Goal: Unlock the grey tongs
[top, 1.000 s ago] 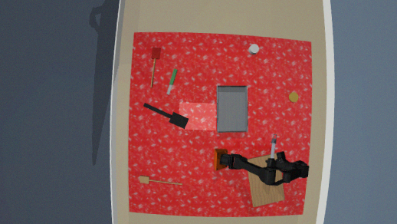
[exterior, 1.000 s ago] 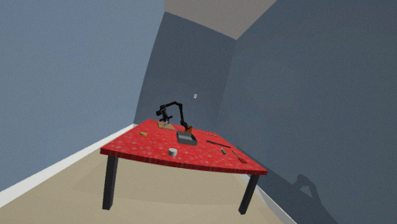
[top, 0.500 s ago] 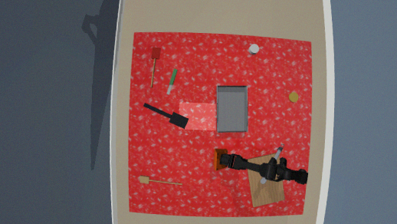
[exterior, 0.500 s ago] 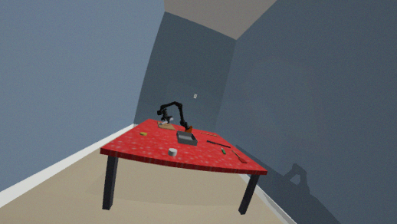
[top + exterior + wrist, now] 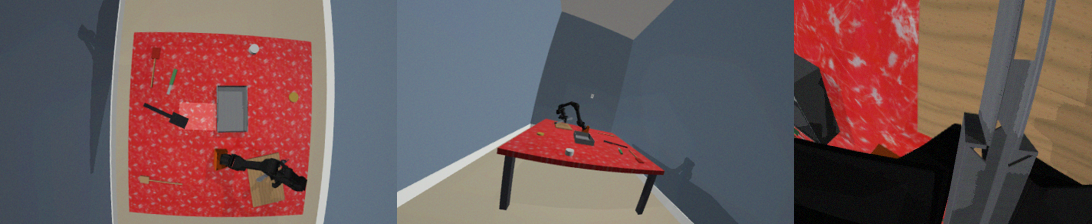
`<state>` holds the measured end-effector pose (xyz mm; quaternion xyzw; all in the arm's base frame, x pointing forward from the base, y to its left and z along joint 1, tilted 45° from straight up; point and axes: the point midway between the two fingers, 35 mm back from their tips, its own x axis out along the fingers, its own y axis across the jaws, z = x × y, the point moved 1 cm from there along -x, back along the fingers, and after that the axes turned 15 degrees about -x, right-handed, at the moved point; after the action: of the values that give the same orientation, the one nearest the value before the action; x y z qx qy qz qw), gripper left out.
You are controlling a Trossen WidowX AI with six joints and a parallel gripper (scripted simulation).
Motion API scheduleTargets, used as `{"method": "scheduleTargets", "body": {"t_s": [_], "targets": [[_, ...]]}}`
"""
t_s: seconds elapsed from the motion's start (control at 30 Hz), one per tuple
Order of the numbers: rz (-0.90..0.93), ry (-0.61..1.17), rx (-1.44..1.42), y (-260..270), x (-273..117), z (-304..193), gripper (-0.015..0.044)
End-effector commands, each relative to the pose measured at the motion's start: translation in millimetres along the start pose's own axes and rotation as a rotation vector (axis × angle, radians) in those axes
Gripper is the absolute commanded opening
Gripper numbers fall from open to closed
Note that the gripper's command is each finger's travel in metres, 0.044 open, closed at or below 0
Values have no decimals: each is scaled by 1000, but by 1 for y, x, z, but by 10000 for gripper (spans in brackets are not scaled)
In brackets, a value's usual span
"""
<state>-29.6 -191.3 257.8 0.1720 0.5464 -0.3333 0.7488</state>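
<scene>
Gripping grey tongs (image 5: 263,177) (image 5: 569,119) (image 5: 999,100), gripper (image 5: 278,177) (image 5: 564,117) clamped on them, above wooden board (image 5: 264,193) (image 5: 564,126) (image 5: 949,75). Roasting tin (image 5: 218,109) (image 5: 584,142) apart from board, tongs off it. Orange block (image 5: 220,159) (image 5: 586,130) at arm base (mostly hidden in wrist view).

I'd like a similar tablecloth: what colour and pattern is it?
Bright red, flecked with white, clearest in the top view.

Moderate, even light; walls dim. Top view: large soft arm shadow on the left wall (image 5: 69,115), pale bright patch on red surface (image 5: 172,149) (image 5: 550,143), table edges bowed. Exterior: grainy, small things soft, shadow on right wall (image 5: 723,96). Wrist: closer detail, jagged shadow edges.
</scene>
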Motion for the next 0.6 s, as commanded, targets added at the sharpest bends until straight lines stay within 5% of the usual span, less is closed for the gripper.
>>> {"method": "scheduleTargets", "body": {"t_s": [0.0,0.57], "targets": [[3,-25,127,-4,-2,-5,-150],[-17,-164,701,-27,-16,-32,-150]]}}
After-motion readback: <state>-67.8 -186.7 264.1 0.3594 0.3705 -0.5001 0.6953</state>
